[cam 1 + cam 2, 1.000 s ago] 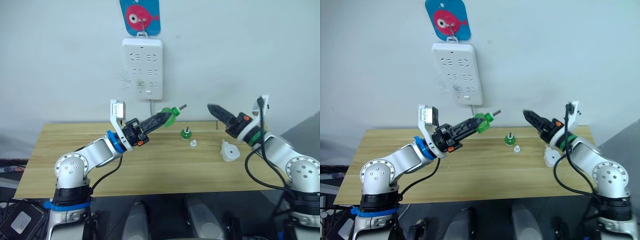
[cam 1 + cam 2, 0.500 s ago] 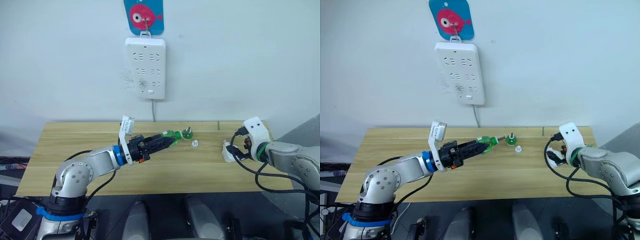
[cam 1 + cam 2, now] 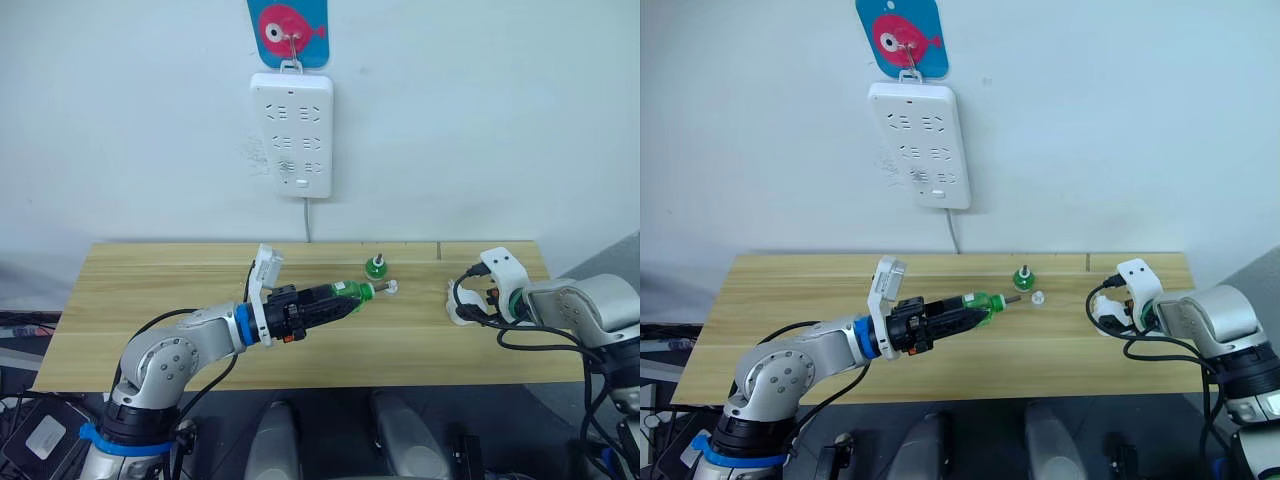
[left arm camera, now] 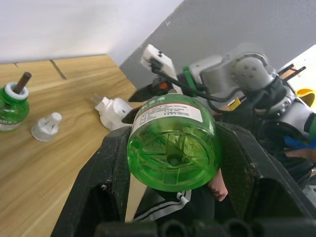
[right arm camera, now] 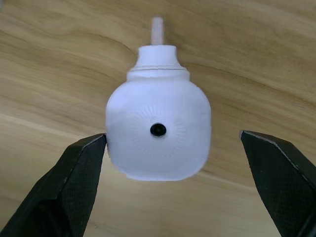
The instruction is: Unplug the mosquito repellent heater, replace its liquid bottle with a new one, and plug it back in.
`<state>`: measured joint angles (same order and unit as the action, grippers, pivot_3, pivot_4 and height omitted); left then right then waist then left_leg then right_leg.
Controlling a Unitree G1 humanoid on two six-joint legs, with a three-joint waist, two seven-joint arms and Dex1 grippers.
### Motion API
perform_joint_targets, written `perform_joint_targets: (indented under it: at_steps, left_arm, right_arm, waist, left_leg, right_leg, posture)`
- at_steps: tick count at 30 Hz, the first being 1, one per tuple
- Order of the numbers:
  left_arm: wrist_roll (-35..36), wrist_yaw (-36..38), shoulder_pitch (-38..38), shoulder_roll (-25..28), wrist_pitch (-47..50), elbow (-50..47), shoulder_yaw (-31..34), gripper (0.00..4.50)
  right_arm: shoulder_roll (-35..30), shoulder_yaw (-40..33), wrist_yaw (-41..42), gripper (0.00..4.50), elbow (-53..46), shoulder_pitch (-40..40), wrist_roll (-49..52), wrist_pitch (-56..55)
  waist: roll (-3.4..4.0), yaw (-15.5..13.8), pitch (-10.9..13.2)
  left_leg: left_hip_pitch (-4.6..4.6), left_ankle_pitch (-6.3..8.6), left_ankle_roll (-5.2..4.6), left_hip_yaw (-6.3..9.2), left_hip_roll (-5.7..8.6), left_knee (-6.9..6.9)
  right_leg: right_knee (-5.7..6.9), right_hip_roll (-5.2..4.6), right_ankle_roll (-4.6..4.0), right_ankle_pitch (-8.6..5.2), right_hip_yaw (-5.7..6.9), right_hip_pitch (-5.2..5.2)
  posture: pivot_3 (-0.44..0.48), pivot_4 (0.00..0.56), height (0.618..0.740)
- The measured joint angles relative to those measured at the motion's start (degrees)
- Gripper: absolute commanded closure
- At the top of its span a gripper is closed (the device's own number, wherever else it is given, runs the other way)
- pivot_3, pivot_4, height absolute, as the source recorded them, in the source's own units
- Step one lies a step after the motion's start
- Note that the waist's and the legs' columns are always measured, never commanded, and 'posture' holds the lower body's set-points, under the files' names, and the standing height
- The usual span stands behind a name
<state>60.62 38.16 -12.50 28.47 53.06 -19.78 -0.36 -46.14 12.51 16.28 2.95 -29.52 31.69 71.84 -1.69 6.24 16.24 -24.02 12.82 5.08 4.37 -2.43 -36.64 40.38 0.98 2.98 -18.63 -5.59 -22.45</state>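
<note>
Both arms have dropped from their raised poses of a second ago. My left gripper (image 3: 345, 296) is clamped on a green bottle (image 4: 171, 143) held level well above the table (image 3: 150, 300); my right gripper (image 5: 170, 195) stands open astride the mosquito repellent heater (image 5: 158, 134), which lies on the table's right side, unplugged. A second green bottle (image 3: 374, 266) and white cap (image 3: 388, 287) sit between. Risk: one finger touches first and the rounded heater skids aside.
</note>
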Motion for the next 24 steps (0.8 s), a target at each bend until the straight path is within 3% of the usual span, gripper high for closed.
perform_joint_targets:
  at_steps: [8, 17, 20, 23, 24]
  left_arm:
    - [-0.57, 0.19, 0.90, -0.67, 0.00, -0.17, -0.33, 2.20]
    - [-1.11, 1.40, 0.95, -0.63, 0.00, -0.25, -0.33, 2.20]
    - [-1.49, 1.55, 0.93, -0.63, -0.01, -0.24, -0.33, 2.20]
    - [-1.90, 2.10, 0.89, -0.62, -0.01, -0.24, -0.35, 2.20]
    - [-1.99, 2.44, 0.85, -0.61, 0.00, -0.24, -0.35, 2.20]
  right_arm:
    - [1.90, 2.38, 7.01, 0.00, 6.98, -2.73, -6.96, -4.00]
    - [1.83, 5.41, 15.07, 0.00, 6.67, -2.88, -11.85, -6.31]
    - [1.83, 5.80, 16.33, 0.55, 6.43, -2.75, -13.56, -7.00]
    - [1.61, 5.76, 17.14, 1.53, 5.99, -2.56, -14.87, -7.37]
    - [1.42, 5.63, 17.50, 1.54, 5.75, -2.46, -15.05, -7.37]
  waist:
    - [0.01, -0.13, 0.02]
    - [0.02, -0.16, 0.02]
    - [0.02, -0.18, 0.02]
    - [0.01, -0.17, 0.02]
    - [0.01, -0.17, 0.02]
  left_leg:
    - [-0.02, 0.02, -0.02, 0.01, 0.00, 0.15]
    - [-0.02, 0.02, -0.01, 0.02, -0.01, 0.38]
    - [-0.01, 0.02, -0.01, 0.03, -0.01, 0.43]
    - [0.01, 0.02, -0.01, 0.03, -0.01, 0.43]
    - [0.01, 0.02, -0.01, 0.03, -0.01, 0.43]
  right_leg:
    - [-0.18, -0.02, -0.24, 0.14, 0.03, 0.01]
    - [-0.42, -0.05, -0.26, 0.16, 0.08, 0.03]
    - [-0.42, -0.05, -0.26, 0.16, 0.09, 0.04]
    - [-0.42, -0.05, -0.26, 0.16, 0.09, 0.04]
    - [-0.42, -0.05, -0.26, 0.16, 0.09, 0.05]
  posture:
    - [-0.132, 0.281, 0.729]
    - [-0.133, 0.275, 0.729]
    - [-0.136, 0.273, 0.729]
    - [-0.143, 0.269, 0.729]
    - [-0.147, 0.267, 0.729]
